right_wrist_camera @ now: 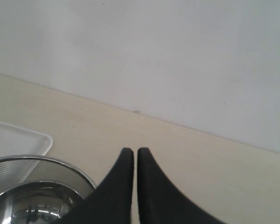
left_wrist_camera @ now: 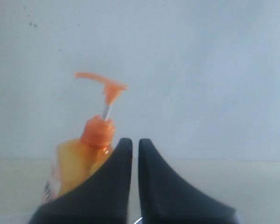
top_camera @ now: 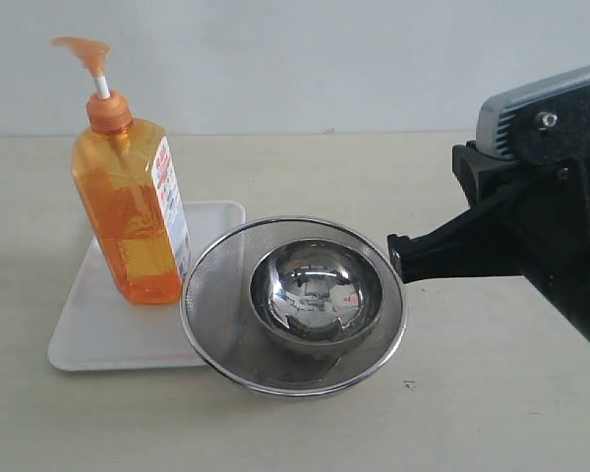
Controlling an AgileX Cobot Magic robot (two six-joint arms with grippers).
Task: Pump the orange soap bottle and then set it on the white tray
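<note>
- One pale table (top_camera: 492, 393) carries everything and runs back to a plain light wall (top_camera: 324, 59).
- Filling the right edge of the exterior view, the right arm's black body reaches in over the table. The right gripper (top_camera: 394, 258) points left, with its tip just beside the sieve's right rim; it does not touch the sieve.
- Next in size, the white tray (top_camera: 88, 334) lies flat on the left of the table, long side running away from the camera.
- A round steel mesh sieve (top_camera: 216, 339) sits right of the tray and its rim overlaps the tray's near right corner. It stands between the right gripper and the bottle.
- On the tray's right half stands the orange soap bottle (top_camera: 133, 211), upright with its long axis vertical, its base close to the sieve's rim. The white-red label faces right, toward the sieve.
- Inside the sieve rests a shiny steel bowl (top_camera: 317, 290), mouth up.
- Topping the bottle, the orange pump head (top_camera: 84, 49) is raised on its white stem, spout pointing left in the exterior view.
- From the left wrist view, the left gripper (left_wrist_camera: 135, 140) has its fingers drawn together with only a thin slit between them, holding nothing; the bottle (left_wrist_camera: 84, 161) shows just behind them.
- From the right wrist view, the right gripper (right_wrist_camera: 135, 150) is likewise closed on nothing, above the sieve's edge.
</note>
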